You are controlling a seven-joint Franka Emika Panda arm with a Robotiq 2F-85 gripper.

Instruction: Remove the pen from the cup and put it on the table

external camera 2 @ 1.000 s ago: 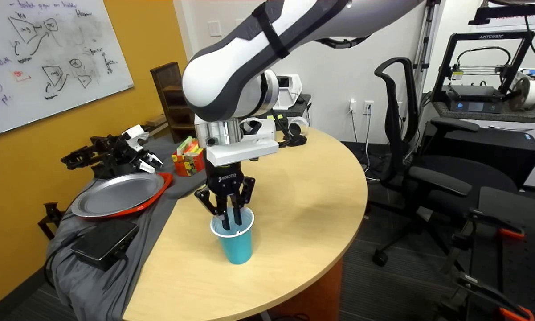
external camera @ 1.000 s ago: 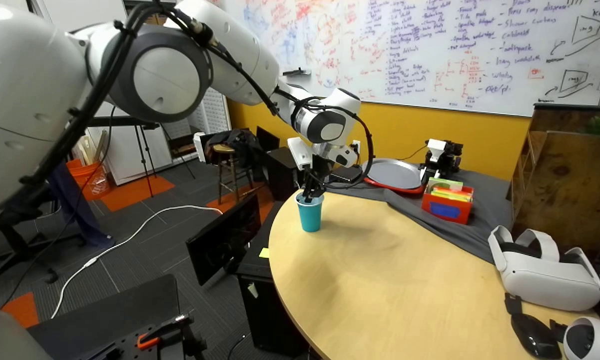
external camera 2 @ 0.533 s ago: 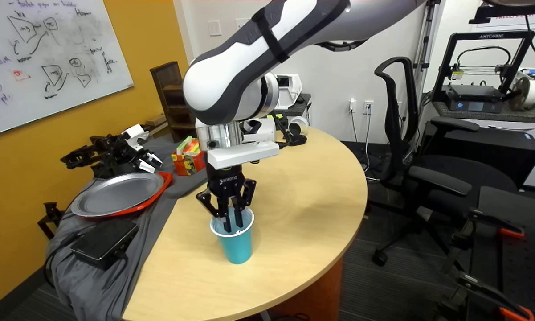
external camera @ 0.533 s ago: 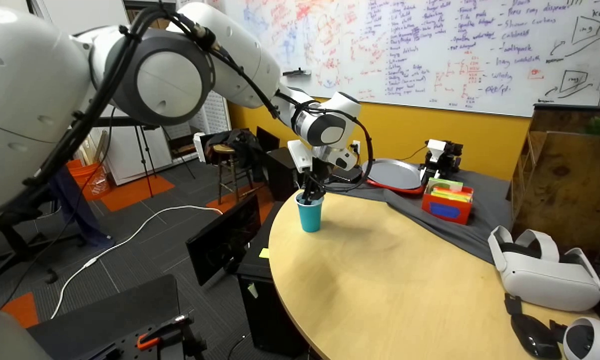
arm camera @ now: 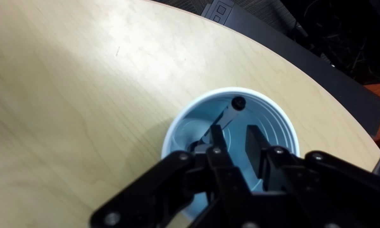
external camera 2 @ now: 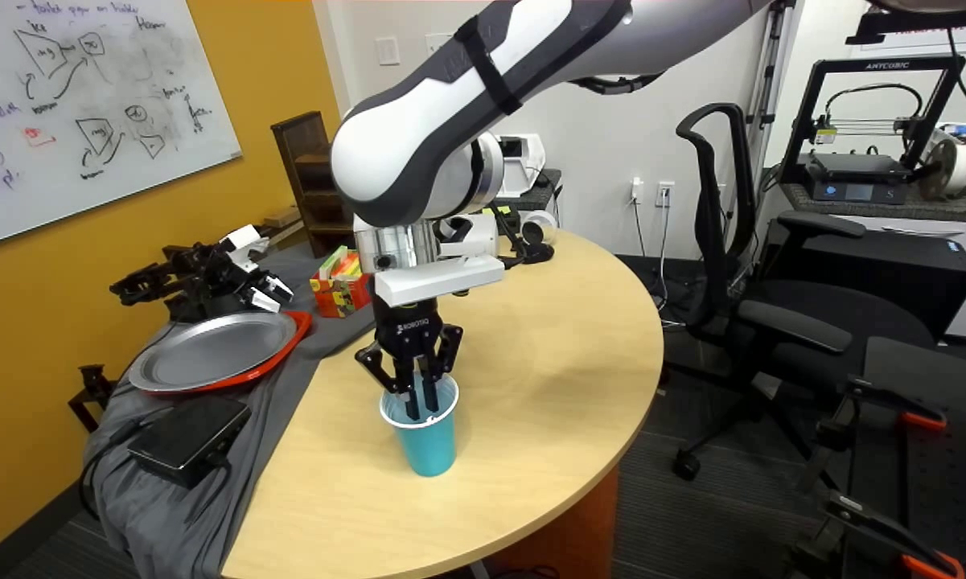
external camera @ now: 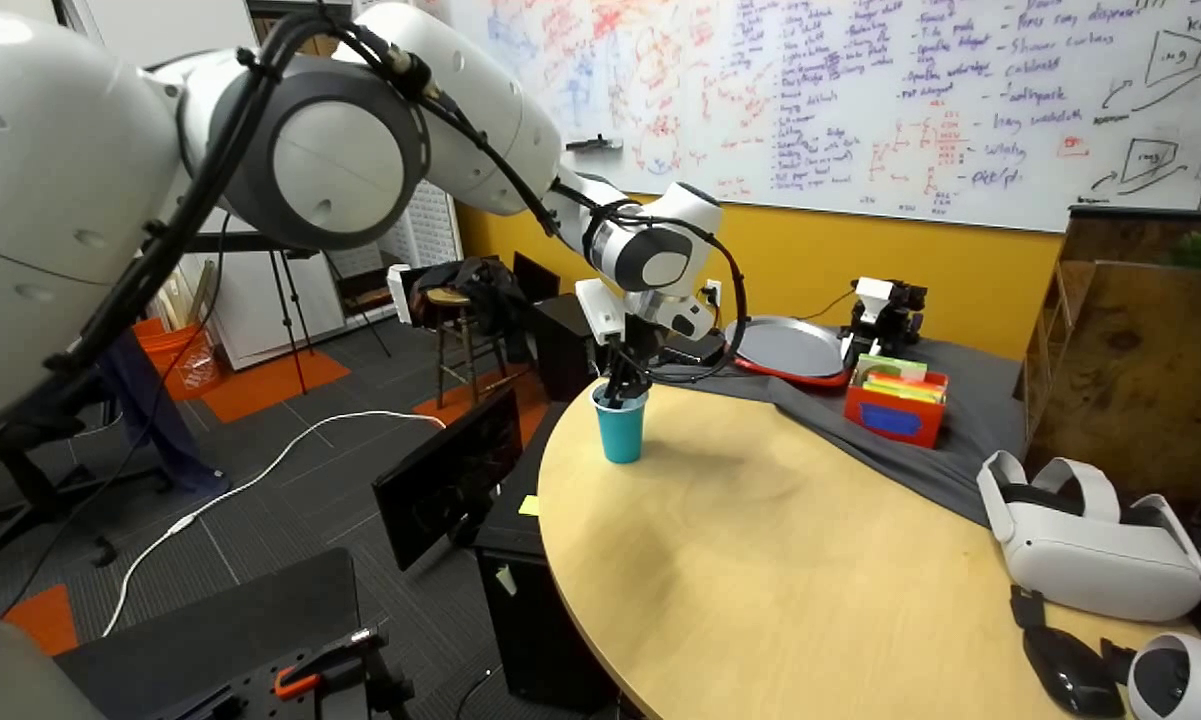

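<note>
Teal, the cup [external camera 2: 430,448] props the pen [arm camera: 227,116] aslant inside, lower end leftward in the wrist view; the pincer [arm camera: 235,134] hangs within, part-spread around nothing, presumably to straddle it.

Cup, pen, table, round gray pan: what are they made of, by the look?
Cup: probably thin plastic, smooth; ridged rings inside, white rim.
Pen: likely hard plastic, smooth; pale barrel, black upper end.
Table: wood or wood-look laminate, satin; fine grain, soft glare.
Gray pan: metal by the look, dull with a brighter rim; coating possible.
</note>
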